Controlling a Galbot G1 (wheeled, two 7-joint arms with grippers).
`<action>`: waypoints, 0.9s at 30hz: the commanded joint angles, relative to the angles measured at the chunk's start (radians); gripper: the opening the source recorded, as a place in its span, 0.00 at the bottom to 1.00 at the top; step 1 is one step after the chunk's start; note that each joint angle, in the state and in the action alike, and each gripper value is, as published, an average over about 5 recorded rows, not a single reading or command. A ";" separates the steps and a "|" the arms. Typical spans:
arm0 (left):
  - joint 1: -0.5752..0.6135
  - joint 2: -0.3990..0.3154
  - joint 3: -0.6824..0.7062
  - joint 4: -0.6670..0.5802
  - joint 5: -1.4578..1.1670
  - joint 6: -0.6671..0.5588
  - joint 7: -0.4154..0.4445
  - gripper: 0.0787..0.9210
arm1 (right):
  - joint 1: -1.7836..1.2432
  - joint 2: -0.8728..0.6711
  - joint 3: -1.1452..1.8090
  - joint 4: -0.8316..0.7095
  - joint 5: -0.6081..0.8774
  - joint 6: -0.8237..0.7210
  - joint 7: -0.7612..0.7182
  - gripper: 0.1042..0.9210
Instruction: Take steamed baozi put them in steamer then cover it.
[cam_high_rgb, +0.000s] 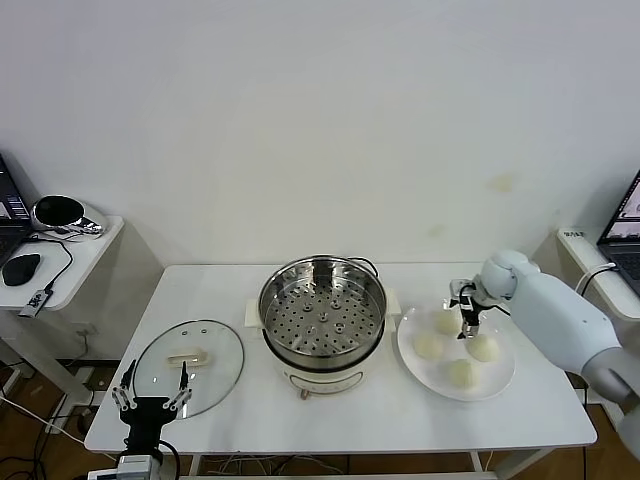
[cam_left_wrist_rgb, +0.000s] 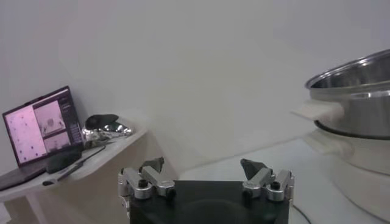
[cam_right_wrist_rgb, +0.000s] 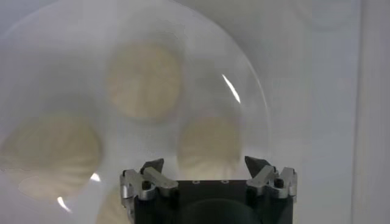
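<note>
Glass cover (cam_high_rgb: 189, 366) left of steamer (cam_high_rgb: 322, 318), plate (cam_high_rgb: 503, 378) right

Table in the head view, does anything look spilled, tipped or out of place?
Nothing stands out. The steamer sits upright and uncovered, the cover lies flat beside it, and four baozi rest on the plate, with the right tool just above them.

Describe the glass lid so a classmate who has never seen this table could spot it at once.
Start at the steel steamer in the middle of the white table. The lid lies flat on the tabletop on the robot's left, near the front edge. Unlike the white plate opposite, it is see-through, with a pale oblong handle.
</note>
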 joint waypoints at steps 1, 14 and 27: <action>0.000 0.000 -0.001 0.000 0.002 -0.001 0.000 0.88 | 0.012 0.039 -0.021 -0.051 -0.009 0.002 0.007 0.83; -0.001 -0.002 0.000 -0.001 0.002 -0.006 -0.001 0.88 | 0.029 -0.013 -0.053 0.010 0.022 0.011 0.000 0.60; -0.017 0.019 0.023 -0.001 -0.007 -0.004 0.000 0.88 | 0.353 -0.245 -0.287 0.356 0.364 -0.008 -0.036 0.55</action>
